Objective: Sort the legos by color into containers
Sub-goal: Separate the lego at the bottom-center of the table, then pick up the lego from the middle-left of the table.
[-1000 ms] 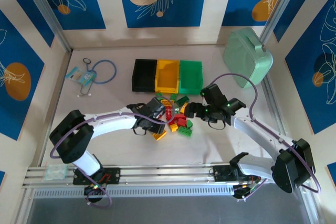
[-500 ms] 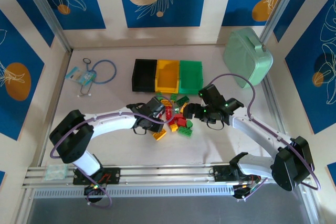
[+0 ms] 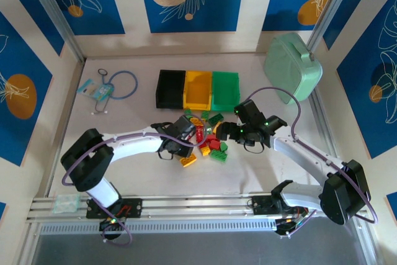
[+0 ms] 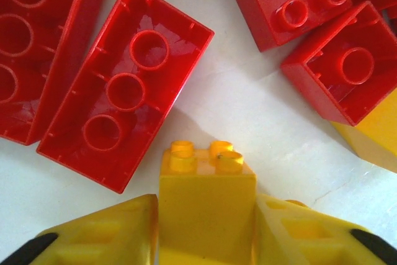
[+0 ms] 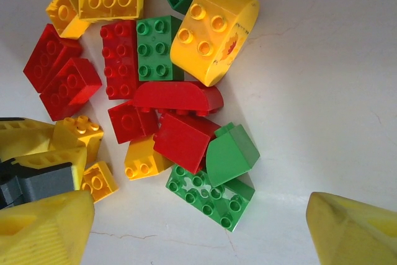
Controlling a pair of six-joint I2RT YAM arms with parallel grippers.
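Left wrist view shows left fingers [image 4: 105, 234] closed on the yellow lego [image 4: 206, 215] between them, presumably for the yellow container [image 3: 198, 88], while right fingers [image 5: 43, 228] hang spread above the pile [image 5: 180, 134].

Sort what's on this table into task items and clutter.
Job: lego pile, yellow brick held by left gripper, black bin, yellow bin, green bin.
Lying about: mint-green case, blue cord loop, small packet.
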